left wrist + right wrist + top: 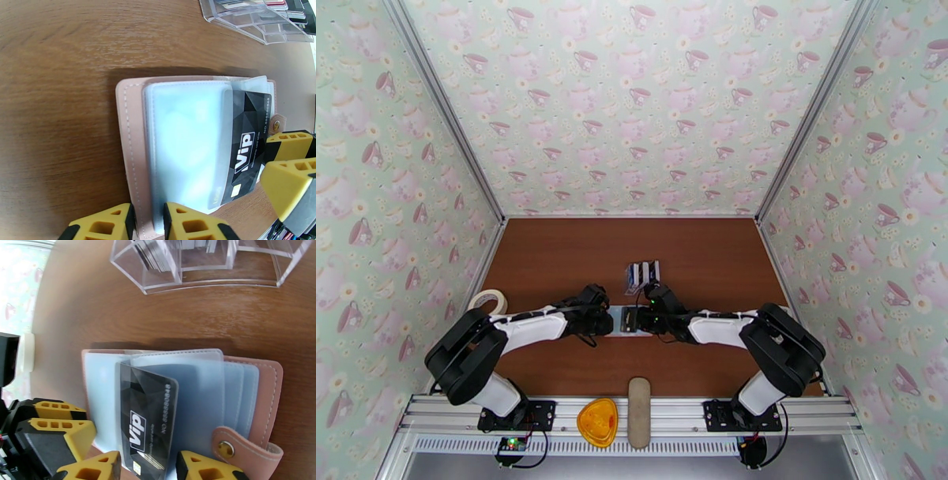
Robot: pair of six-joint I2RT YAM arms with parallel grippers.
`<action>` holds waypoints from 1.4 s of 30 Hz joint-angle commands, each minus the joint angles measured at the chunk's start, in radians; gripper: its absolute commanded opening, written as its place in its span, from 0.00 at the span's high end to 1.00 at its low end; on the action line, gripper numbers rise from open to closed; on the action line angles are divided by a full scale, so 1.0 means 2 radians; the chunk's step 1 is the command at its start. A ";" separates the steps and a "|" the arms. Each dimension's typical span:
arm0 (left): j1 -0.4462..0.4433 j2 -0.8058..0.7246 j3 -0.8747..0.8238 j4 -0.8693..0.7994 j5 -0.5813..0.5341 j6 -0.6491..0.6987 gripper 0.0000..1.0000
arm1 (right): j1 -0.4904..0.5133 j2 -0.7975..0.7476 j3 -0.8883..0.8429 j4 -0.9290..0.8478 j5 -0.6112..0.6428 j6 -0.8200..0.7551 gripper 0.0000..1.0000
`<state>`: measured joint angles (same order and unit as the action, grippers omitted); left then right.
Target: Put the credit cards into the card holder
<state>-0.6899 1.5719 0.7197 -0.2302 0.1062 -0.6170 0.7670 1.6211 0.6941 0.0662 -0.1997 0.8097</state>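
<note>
The pink card holder (130, 138) (268, 398) lies open on the table between both arms (632, 332), its translucent sleeves fanned out. A black VIP credit card (247, 138) (148, 413) sits partly inside one sleeve. My left gripper (148, 221) (607, 322) is open at the holder's left edge. My right gripper (148, 465) (646, 320) stands open, a finger on each side of the card's protruding end. More credit cards (642, 274) (158, 254) stand in a clear rack behind the holder.
The clear plastic rack (205, 279) (256, 23) stands just beyond the holder. A roll of tape (488, 301) lies at the table's left edge. On the near rail sit an orange object (598, 421) and a long beige case (638, 412).
</note>
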 commanded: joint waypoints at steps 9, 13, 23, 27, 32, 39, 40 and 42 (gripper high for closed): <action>-0.004 0.042 -0.004 -0.029 -0.007 0.018 0.73 | 0.038 0.012 0.092 -0.170 0.083 -0.044 0.64; -0.004 0.042 -0.005 -0.027 -0.006 0.017 0.73 | 0.050 0.032 0.123 -0.204 0.094 -0.051 0.64; -0.004 0.039 -0.009 -0.024 -0.004 0.018 0.73 | 0.063 0.053 0.156 -0.223 0.095 -0.056 0.64; -0.005 0.042 -0.009 -0.022 -0.004 0.019 0.73 | 0.069 0.055 0.170 -0.237 0.106 -0.060 0.64; -0.004 0.046 -0.007 -0.021 -0.004 0.019 0.72 | 0.073 0.066 0.187 -0.248 0.108 -0.065 0.64; -0.004 0.051 -0.004 -0.021 -0.006 0.022 0.71 | 0.073 0.080 0.201 -0.252 0.108 -0.071 0.64; -0.005 0.051 -0.003 -0.022 -0.006 0.023 0.70 | 0.073 0.082 0.203 -0.251 0.107 -0.072 0.65; -0.004 0.053 -0.002 -0.022 -0.006 0.024 0.70 | 0.073 0.085 0.207 -0.251 0.107 -0.072 0.64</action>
<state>-0.6937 1.6020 0.7425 -0.2127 0.1074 -0.5934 0.9043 1.7714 1.0702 -0.4297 -0.0029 0.6846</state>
